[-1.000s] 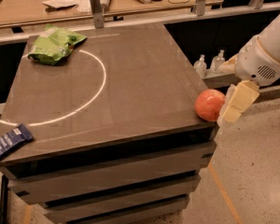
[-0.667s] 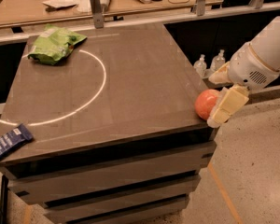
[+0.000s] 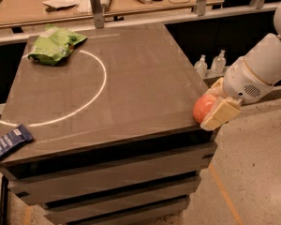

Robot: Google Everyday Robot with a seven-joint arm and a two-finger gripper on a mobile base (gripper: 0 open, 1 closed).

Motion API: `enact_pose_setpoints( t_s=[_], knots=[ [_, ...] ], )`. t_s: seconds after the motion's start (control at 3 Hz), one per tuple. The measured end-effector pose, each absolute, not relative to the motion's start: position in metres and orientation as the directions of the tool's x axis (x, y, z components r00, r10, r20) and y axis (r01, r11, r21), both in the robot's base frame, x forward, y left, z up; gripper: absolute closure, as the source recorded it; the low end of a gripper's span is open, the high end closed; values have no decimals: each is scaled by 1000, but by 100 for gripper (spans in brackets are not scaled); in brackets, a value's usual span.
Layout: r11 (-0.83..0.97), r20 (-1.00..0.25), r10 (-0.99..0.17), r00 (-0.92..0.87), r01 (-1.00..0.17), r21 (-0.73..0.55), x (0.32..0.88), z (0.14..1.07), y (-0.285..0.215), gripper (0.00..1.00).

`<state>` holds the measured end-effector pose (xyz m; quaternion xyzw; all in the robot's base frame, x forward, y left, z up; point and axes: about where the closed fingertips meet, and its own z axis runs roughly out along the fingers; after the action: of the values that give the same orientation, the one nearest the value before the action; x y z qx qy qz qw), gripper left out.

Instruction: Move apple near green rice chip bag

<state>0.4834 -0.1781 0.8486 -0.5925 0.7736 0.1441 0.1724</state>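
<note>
The apple (image 3: 202,108), orange-red and round, sits at the right edge of the dark table (image 3: 131,88), near its front right corner. My gripper (image 3: 210,107) reaches in from the right on a white arm and is down around the apple. One cream finger (image 3: 221,114) stands in front of the apple and the other (image 3: 217,86) behind it; the jaws look open, straddling the fruit. The green rice chip bag (image 3: 55,44), crumpled and shiny, lies at the far left corner of the table, well away from the apple.
A dark-blue wrapped bar (image 3: 9,142) lies at the table's front left edge. A white arc is drawn on the tabletop. Two small bottles (image 3: 210,63) stand on a ledge behind the table on the right. A cluttered wooden bench runs along the back.
My gripper has moved left and down from beside the apple until its fingers straddle it. The apple and the bag have stayed put.
</note>
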Motion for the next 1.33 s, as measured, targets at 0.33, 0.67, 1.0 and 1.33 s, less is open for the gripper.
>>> enact_pose_setpoints(
  t_s=[0.33,0.67,1.0,1.33],
  knots=[
    [256,-437,-867,-239,-967,20,483,848,-178,88],
    [250,-510,-837,-199,-968,-33,506,874,-167,100],
    [231,-619,-777,-116,-967,-108,552,917,-134,100],
    [212,-703,-710,-35,-963,-165,595,955,-86,100]
  ],
)
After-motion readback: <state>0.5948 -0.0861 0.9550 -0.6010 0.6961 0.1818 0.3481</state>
